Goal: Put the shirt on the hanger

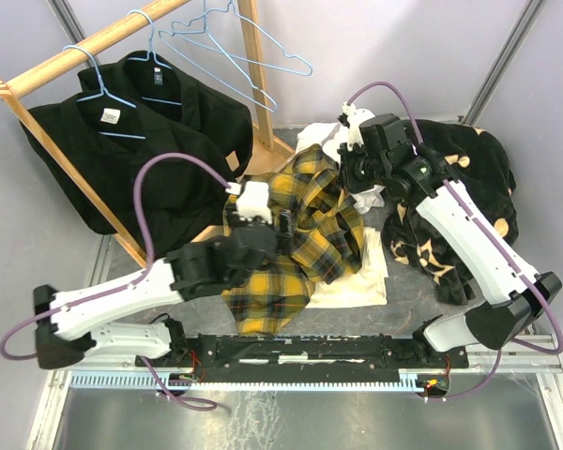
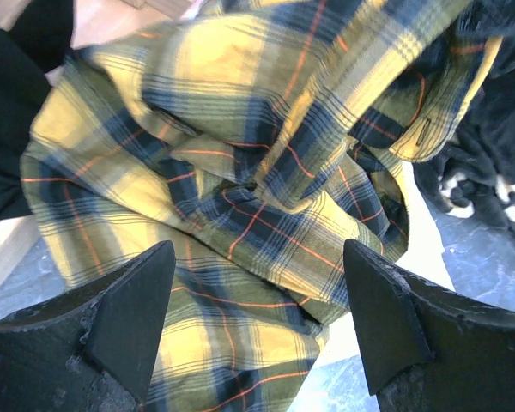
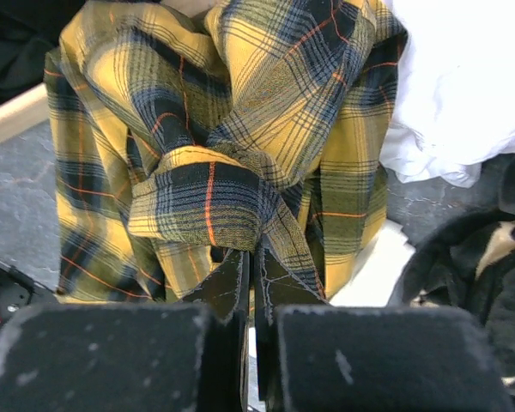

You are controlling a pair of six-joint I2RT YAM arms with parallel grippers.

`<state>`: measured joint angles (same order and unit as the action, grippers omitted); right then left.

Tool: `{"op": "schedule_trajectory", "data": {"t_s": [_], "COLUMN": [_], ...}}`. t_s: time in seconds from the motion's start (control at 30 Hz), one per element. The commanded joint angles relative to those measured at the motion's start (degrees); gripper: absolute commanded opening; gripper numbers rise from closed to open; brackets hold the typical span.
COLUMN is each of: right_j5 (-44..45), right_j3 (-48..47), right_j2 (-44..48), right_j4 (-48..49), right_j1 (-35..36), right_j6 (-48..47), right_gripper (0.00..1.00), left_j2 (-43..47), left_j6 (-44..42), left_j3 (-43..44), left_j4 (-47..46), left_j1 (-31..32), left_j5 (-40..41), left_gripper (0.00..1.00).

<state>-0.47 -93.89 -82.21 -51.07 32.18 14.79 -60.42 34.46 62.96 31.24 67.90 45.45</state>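
Right gripper (image 3: 254, 279) pinches the shirt (image 3: 240, 129) — bunched fold.

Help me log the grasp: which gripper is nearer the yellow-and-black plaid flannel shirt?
Right. The right gripper is shut on the yellow-and-black plaid flannel shirt; the left gripper hangs open over it.

Centre of the table (image 1: 408, 286): the shirt (image 1: 305, 239) lies heaped on a flat cloth (image 1: 361, 281), between our two arms. Our left gripper (image 1: 283, 230) is over its left side, and our right gripper (image 1: 349, 176) is on a fold at its far right edge. Behind and to the left, two hung shirts (image 1: 150, 141) hang from the rack (image 1: 84, 49), with bare hangers (image 1: 249, 61) farther right along it. A fleece garment (image 1: 460, 178) lies right of the shirt, beneath our right arm.
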Motion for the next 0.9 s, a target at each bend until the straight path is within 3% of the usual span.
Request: {"op": "schedule_trajectory", "data": {"t_s": [0.0,0.23,0.53,0.87], "right_j5": [-2.36,-4.27,-6.08,-7.09], "right_j3": [-4.26,-7.7,-8.81,-13.81], "right_j2": [0.42,-0.31,-0.43,1.1], "right_j4": [4.13,3.74,3.91,1.19], "right_j1": [-0.14,-0.22,-0.25,-0.23], "right_j6": [6.25,7.89,9.04,9.02], "right_gripper": [0.0,0.0,0.0,0.0], "left_j2": [-6.73,-12.72,-16.67,-19.88], "left_j6": [0.13,0.07,-1.45,-1.76], "left_j3": [-1.13,-1.25,-3.68,-3.9], "left_j4": [-11.79,-17.65,-28.43,-25.03], "left_j1": [1.16,1.18,0.8,-8.47], "left_j5": [6.74,14.62,15.78,15.17], "left_gripper": [0.86,0.85,0.84,0.7]}}
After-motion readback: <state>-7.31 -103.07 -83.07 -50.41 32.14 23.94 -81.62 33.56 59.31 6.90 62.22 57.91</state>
